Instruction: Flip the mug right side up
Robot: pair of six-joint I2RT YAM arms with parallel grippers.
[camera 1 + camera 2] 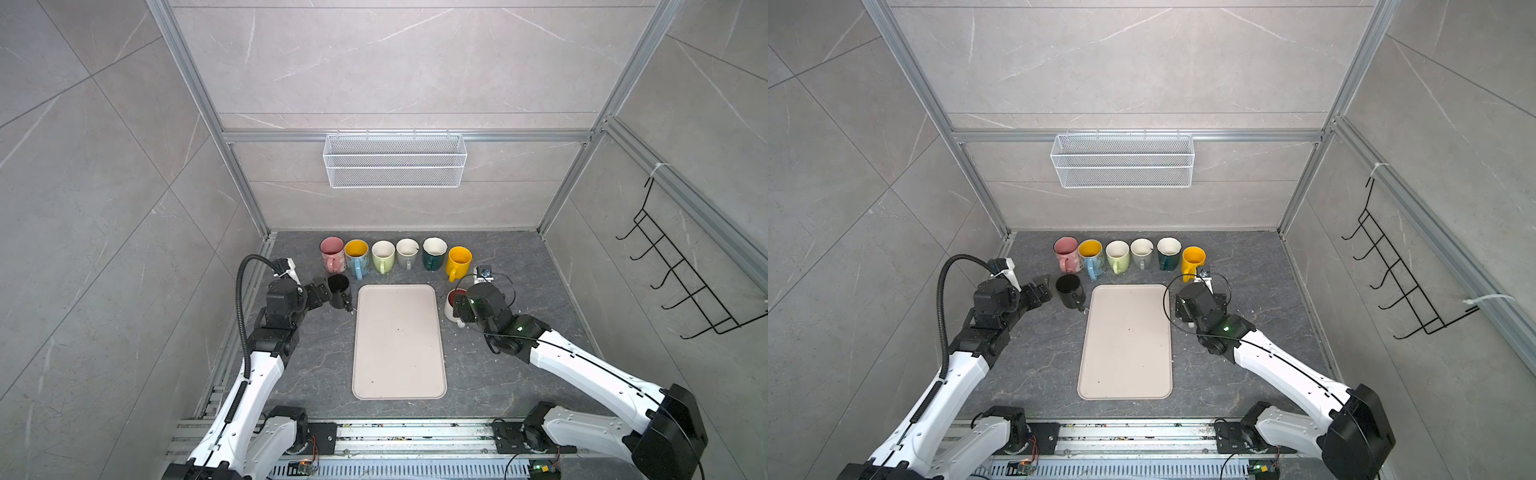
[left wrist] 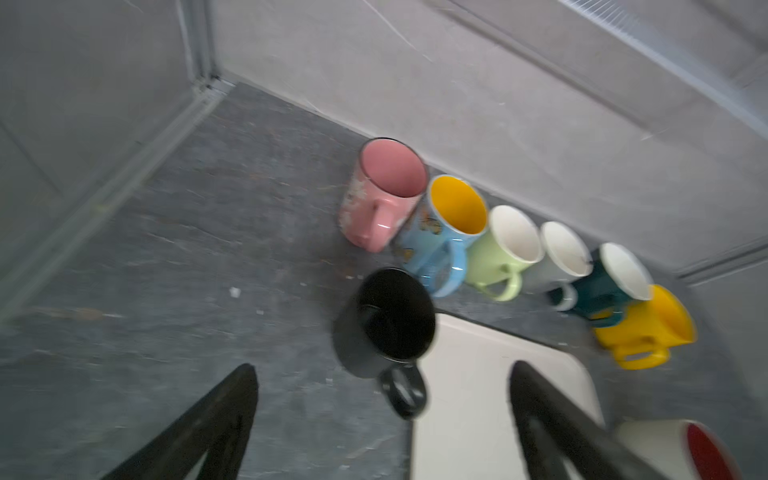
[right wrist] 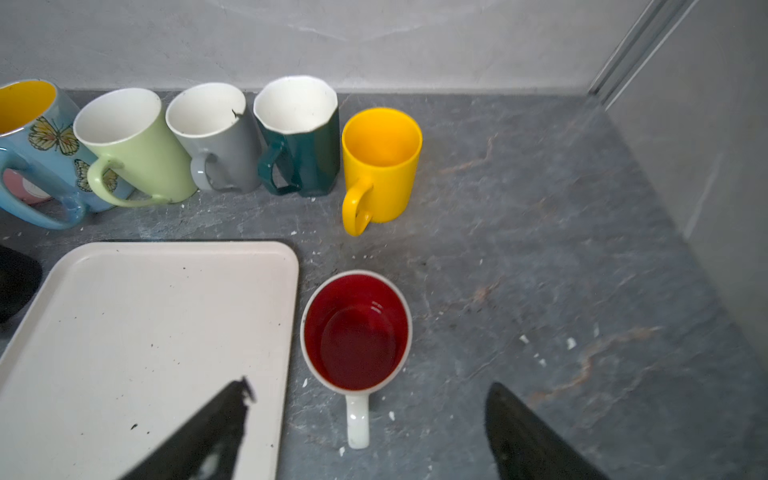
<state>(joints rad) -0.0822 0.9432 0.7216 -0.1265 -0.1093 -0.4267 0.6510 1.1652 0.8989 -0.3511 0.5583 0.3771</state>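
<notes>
A black mug (image 1: 338,291) stands mouth up on the dark counter by the far left corner of the cream tray (image 1: 399,374), its handle toward the front. My left gripper (image 2: 382,368) is open just to the left of it, its fingers apart from the mug and nothing between them. A white mug with a red inside (image 3: 356,332) stands mouth up to the right of the tray, handle pointing at my right gripper (image 3: 370,386), which is open and holds nothing. In the top right view the right wrist covers most of this mug.
Several upright mugs line the back wall: pink (image 1: 331,251), blue with a yellow inside (image 1: 357,255), light green (image 1: 383,255), grey (image 1: 407,252), dark green (image 1: 434,252), yellow (image 1: 458,262). A wire basket (image 1: 395,160) hangs on the back wall, a black hook rack (image 1: 681,282) on the right wall.
</notes>
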